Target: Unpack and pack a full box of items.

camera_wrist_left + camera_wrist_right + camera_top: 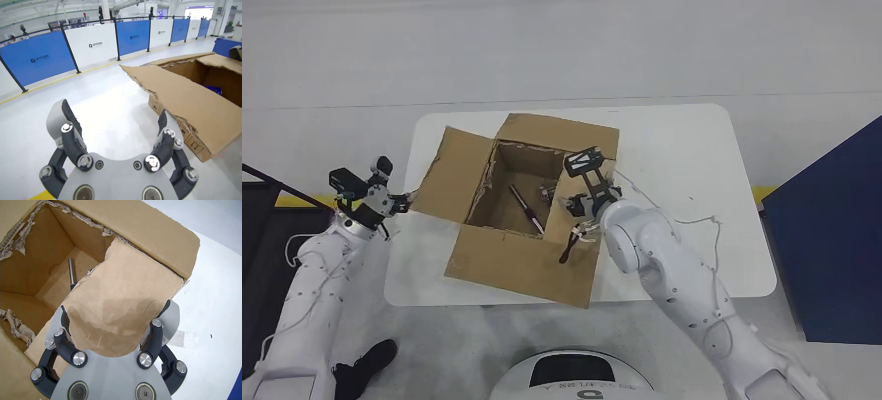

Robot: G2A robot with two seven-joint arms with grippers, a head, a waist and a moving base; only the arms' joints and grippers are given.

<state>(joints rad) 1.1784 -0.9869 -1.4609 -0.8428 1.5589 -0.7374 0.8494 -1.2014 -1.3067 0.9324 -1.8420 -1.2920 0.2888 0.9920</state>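
Observation:
An open cardboard box (522, 200) stands on the white table (692, 150) with three of its torn flaps spread outward and the right one folded inward. Inside lies a slim metal rod (527, 208) with a dark end, also in the right wrist view as the rod (71, 270). A blue item (214, 90) shows low in the box. My right gripper (575, 225) is at the box's right rim, open, with a torn inner flap (121, 291) lying between its fingers (65, 319). My left gripper (113, 108) is open beside the left flap (189, 102), holding nothing; one finger (162, 121) is close to the flap's edge.
A dark blue panel (832, 240) stands off the table's right side. Shredded cardboard (17, 326) hangs along the box rims. A strip of clear tape (186, 339) lies on the table beside the box. Blue and white fence panels (90, 45) stand far behind.

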